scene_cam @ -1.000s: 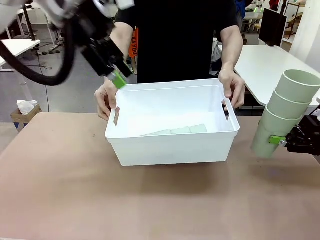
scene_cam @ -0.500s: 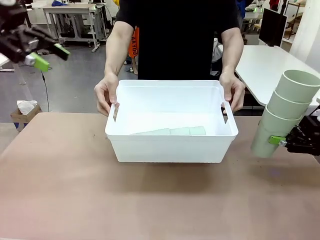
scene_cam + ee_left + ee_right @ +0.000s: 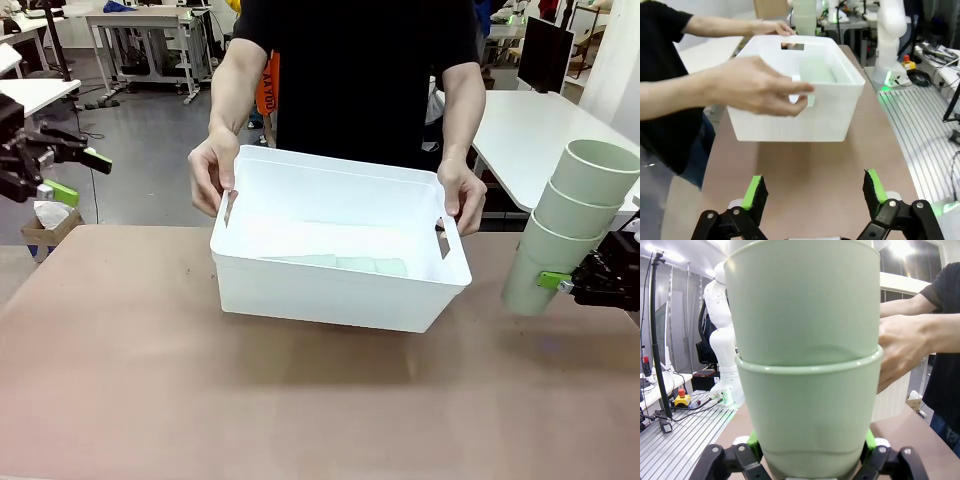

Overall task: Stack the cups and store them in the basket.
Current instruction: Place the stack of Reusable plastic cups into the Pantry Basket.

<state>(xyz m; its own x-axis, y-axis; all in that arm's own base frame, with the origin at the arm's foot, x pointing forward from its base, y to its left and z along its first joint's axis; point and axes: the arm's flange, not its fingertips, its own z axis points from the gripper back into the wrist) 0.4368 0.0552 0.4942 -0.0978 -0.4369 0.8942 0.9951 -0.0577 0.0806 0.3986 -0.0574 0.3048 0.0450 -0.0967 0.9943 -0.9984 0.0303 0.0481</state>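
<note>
Basket [image 3: 340, 290] held tilted in person's hands [image 3: 212, 172], nested cups [image 3: 345, 263] lying inside. Right gripper [image 3: 552, 281] pinches three-cup stack [image 3: 575, 215], well right of basket. Left gripper [image 3: 814, 192] spread, empty, far left. Step: storing second stack; next move needs a carry over the rim, then lowering beside the lying cups.

Robotics lab, metal-framed workbenches [image 3: 150, 40] standing on a grey floor [image 3: 150, 170] at the far left, a dark monitor [image 3: 545, 55] sitting far right, a red emergency-stop button [image 3: 906, 59] resting beside a slotted aluminium plate [image 3: 925, 130]
</note>
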